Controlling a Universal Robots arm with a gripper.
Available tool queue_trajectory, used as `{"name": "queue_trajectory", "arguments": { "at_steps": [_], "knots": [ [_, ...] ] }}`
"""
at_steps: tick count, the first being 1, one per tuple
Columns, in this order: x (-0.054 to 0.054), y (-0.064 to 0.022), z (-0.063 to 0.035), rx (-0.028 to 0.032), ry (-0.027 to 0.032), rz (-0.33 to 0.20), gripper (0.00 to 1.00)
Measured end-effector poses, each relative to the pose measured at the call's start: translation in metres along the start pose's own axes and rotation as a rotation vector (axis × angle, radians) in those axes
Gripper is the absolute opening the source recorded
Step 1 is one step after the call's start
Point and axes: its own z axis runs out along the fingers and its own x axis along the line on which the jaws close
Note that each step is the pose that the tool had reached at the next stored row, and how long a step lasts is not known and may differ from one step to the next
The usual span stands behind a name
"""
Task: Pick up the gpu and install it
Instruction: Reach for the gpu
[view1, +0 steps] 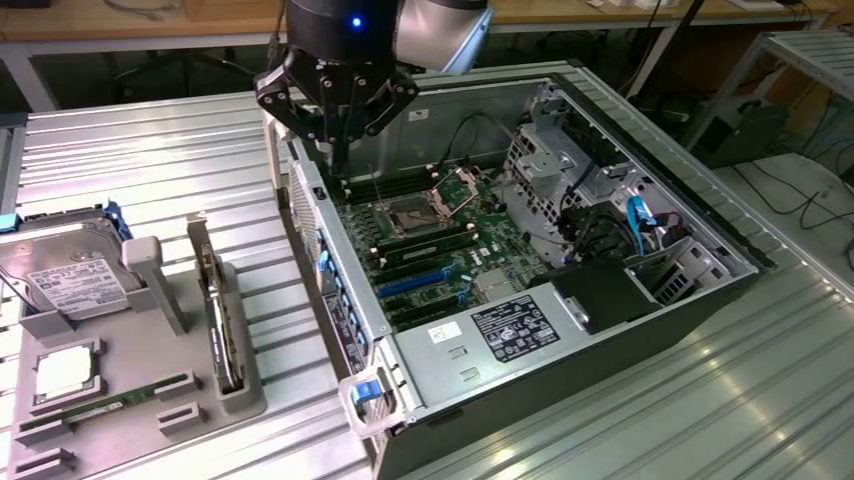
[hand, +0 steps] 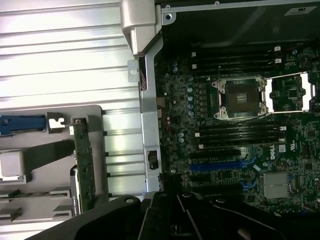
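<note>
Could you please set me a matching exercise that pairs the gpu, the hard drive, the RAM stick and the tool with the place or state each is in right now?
Things:
1. gpu
2. hard drive
3. RAM stick
4. tool

Places or states:
A. shut, above the edge of the open computer case
B. lying flat in the gray holder
C. standing on edge in a slot of the holder
D. silver, with a white label on its face

Pairs: 1-C, 2-D, 3-B, 4-A
</note>
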Motion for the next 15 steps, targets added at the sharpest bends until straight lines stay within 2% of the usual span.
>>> {"name": "queue_trajectory", "arguments": {
  "at_steps": [10, 15],
  "knots": [
    [0.016, -0.0119, 0.0000, -0.0003, -0.0006, -0.001, 0.11],
    [0.028, -0.0233, -0.0002, -0.0010, -0.0035, -0.001, 0.11]
  ]
}}
